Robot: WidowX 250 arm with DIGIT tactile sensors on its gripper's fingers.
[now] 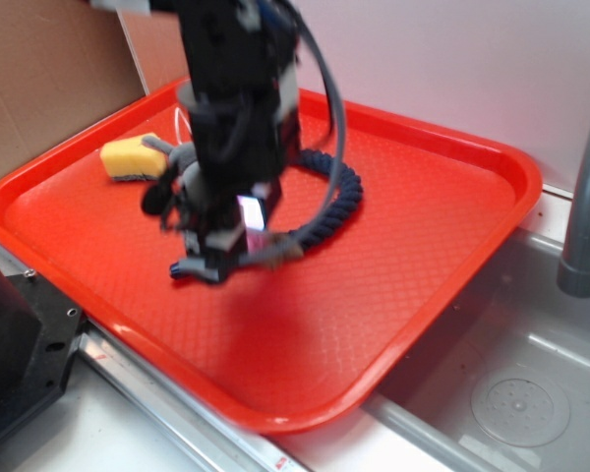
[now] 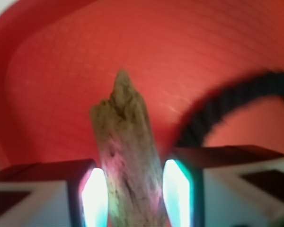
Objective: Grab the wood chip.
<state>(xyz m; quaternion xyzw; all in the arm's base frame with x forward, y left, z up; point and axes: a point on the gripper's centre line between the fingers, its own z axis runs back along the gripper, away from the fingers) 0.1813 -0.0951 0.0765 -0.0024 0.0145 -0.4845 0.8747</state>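
The wood chip [image 2: 130, 156], a rough brown-tan splinter, runs lengthwise between my gripper's [image 2: 135, 198] two lit pads, and both pads touch its sides. Its pointed end sticks out ahead over the red tray [image 2: 61, 71]. In the exterior view the gripper [image 1: 221, 258] is low over the tray's middle, blurred, and the chip's end [image 1: 278, 250] pokes out to its right. The chip hangs above the tray.
A dark blue twisted rope [image 1: 344, 192] curls just right of and behind the gripper. A yellow sponge [image 1: 133, 157] lies at the tray's back left. A metal sink [image 1: 531, 393] with a grey faucet pipe [image 1: 585, 197] is on the right. Cardboard [image 1: 39, 69] stands at the back left.
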